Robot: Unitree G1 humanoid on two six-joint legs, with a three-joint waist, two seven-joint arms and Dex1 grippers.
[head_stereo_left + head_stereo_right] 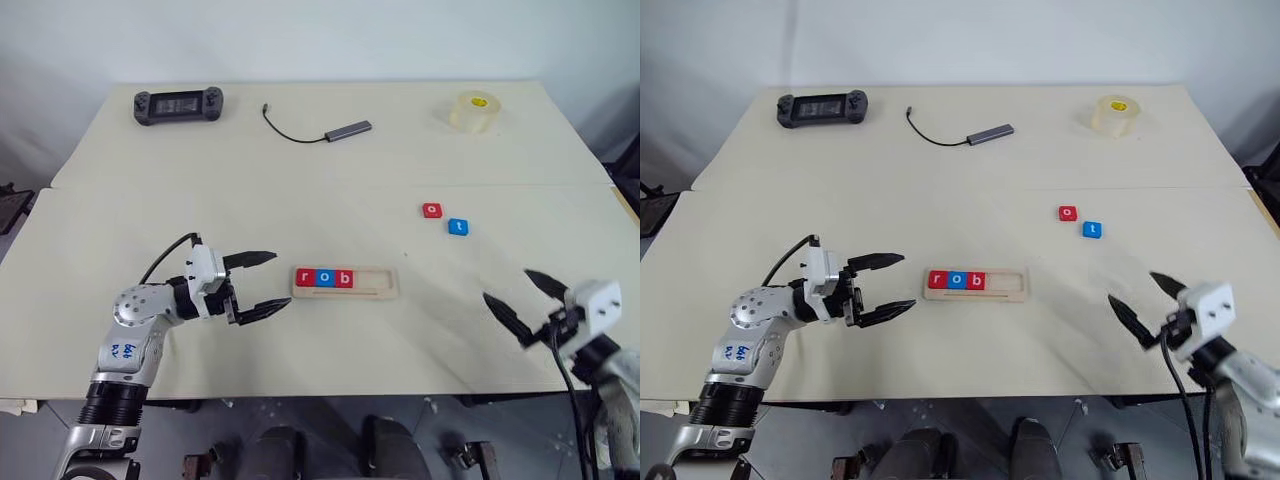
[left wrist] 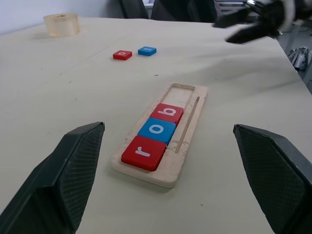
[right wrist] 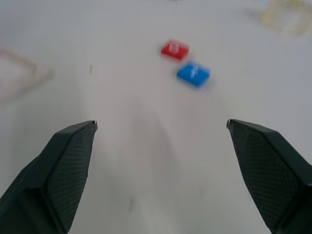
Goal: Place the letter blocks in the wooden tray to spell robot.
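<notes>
Grippers left (image 1: 262,283) and right (image 1: 521,297) wide open, empty

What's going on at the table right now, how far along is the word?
The wooden tray holds three blocks spelling r, o, b from its left end: the red r, the blue o and the red b. Its right part is unfilled. The red o block and the blue t block lie loose on the table, right of the tray. The left gripper is open beside the tray's left end; the right gripper is open, holding nothing.
</notes>
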